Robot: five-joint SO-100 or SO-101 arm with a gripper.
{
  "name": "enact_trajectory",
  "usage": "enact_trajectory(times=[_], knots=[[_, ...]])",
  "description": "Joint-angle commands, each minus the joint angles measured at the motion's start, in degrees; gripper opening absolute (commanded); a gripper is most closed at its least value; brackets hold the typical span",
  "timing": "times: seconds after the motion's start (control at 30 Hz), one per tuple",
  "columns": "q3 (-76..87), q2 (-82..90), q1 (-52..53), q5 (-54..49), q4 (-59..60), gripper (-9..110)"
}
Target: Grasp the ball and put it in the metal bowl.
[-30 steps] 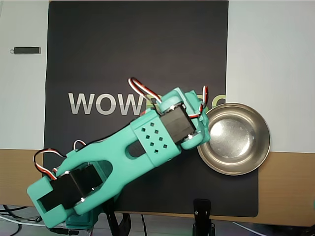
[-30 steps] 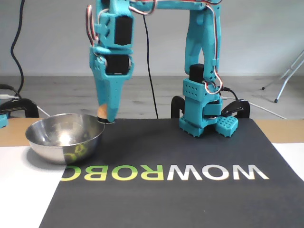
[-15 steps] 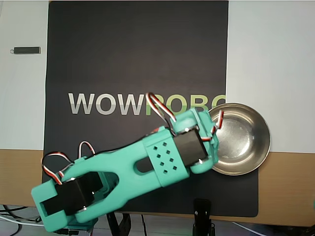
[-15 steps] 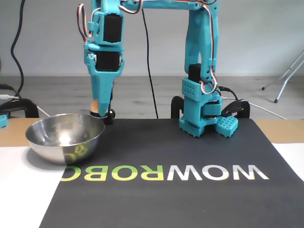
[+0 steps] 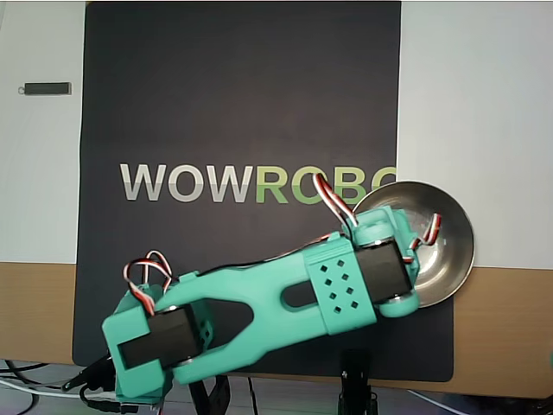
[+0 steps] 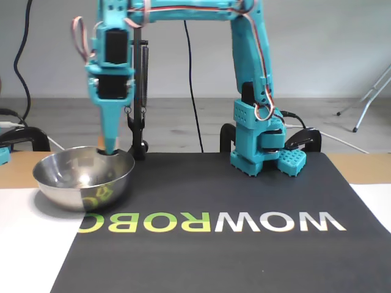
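A large dark mat (image 6: 244,201) printed with big letters covers most of the table (image 6: 18,244), with pale surface showing on either side. A teal robot arm (image 5: 259,303) rises from its base (image 6: 263,146) at the far edge of the mat in the fixed view, reaches across at height, then bends straight down.

The metal bowl (image 6: 61,189) sits at the left corner of the mat in the fixed view, partly on the mat and partly off it. In the overhead view it lies at the mat's right edge, with the arm covering part of its rim.

The gripper (image 6: 110,149) points straight down into the bowl, its tips just below the rim, towards the back. A strip of peach-orange shows against the fingers, which is probably the ball (image 6: 101,141), pinched between them. The jaws look nearly closed around it, though the view is too narrow to be sure. The overhead view hides the ball under the arm.

The step in hand seems to be the release. It would go best if the jaws opened gently and only a little, while the tips stay low, so the ball drops a short way and does not bounce out.

There is little room at the back rim, just beside the fingers. Straight up is clear. A black stand (image 6: 142,104) is close behind the gripper, so lifting before swinging sideways looks safest.
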Motion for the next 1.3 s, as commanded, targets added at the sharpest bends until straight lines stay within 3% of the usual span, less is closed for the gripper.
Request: enact_trajectory(times=[0.0,0.2,1.03,1.27], knots=[[-3.6,-0.7,0.8,0.2,0.1,22],[-3.7,-1.8,1.6,3.3,-0.5,22],[-3.6,-4.0,1.1,57.1,-6.2,23],[-3.5,-4.0,1.1,61.1,-7.0,23]])
